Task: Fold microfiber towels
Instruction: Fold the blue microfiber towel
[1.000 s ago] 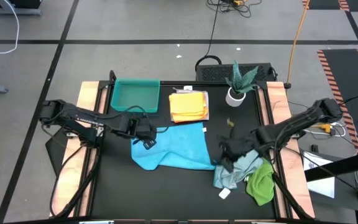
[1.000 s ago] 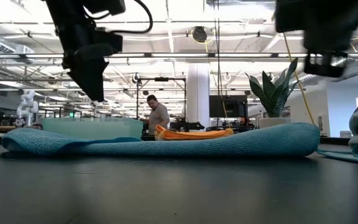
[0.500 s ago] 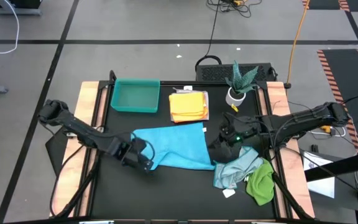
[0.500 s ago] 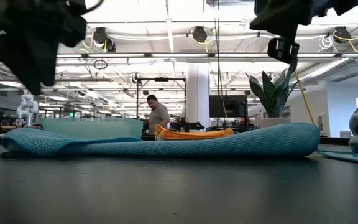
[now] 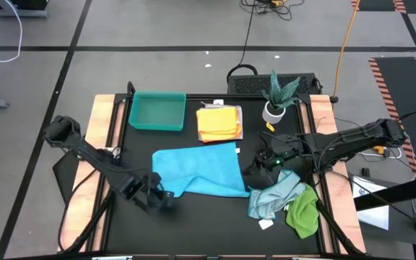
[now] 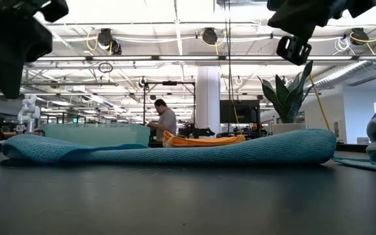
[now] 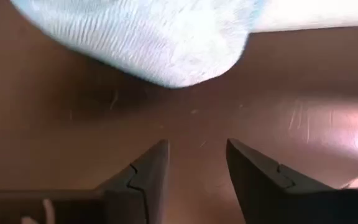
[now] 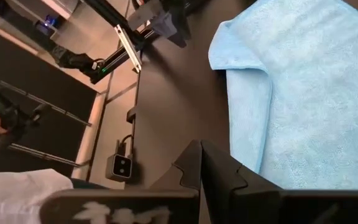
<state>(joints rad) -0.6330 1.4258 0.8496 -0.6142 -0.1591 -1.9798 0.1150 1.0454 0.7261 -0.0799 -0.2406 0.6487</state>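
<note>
High view shows me the bright blue towel (image 5: 202, 170) spread mid-desk, one side folded over, and my left pincer (image 5: 159, 200) sits low just off its near left corner, not touching it. On the left wrist view its fingers (image 7: 148, 177) stand apart with bare desk (image 7: 73, 118) between them and the towel's rounded corner just ahead; it holds nothing. My right pincer (image 5: 253, 170) hangs beside the towel's right edge, pressed together and empty, as the right wrist view confirms. The yellow-orange towel (image 5: 219, 122) lies folded toward the back, next to the teal tray (image 5: 157, 111). The pale blue towel (image 5: 273, 193) and the green towel (image 5: 302, 211) lie crumpled together at the near right corner. A potted plant (image 5: 277, 96) stands at the back right.
</note>
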